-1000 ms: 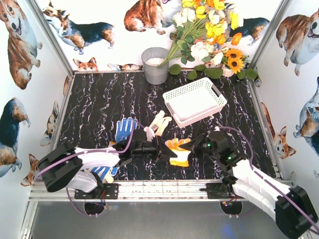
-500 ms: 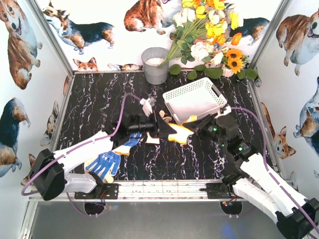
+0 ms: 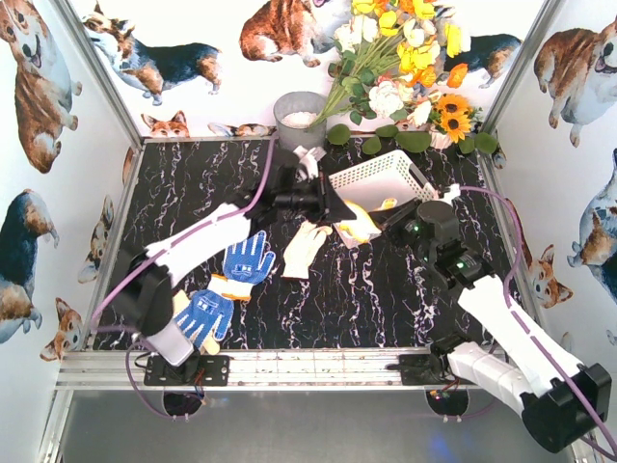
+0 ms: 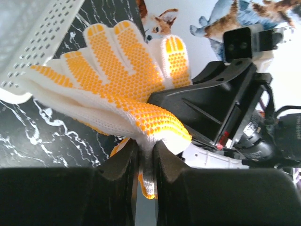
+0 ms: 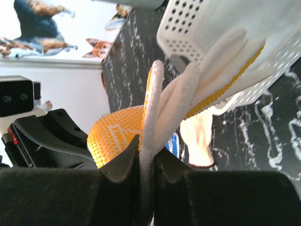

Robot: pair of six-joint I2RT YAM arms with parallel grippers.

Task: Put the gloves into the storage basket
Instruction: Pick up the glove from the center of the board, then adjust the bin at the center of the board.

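No legible text or labels

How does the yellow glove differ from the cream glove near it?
The yellow glove has orange-yellow dots; the cream glove looks plain. The yellow glove hangs pinched between the left gripper and right gripper, by the storage basket; the cream glove lies flat on the table, untouched. Both are knit gloves.

Black marbled surface (image 3: 193, 193), on which are laid two blue dotted knit gloves (image 3: 246, 260) (image 3: 204, 315), a cream knit glove (image 3: 307, 249), a white lattice plastic basket (image 3: 381, 178) and a grey metal bucket (image 3: 301, 125).
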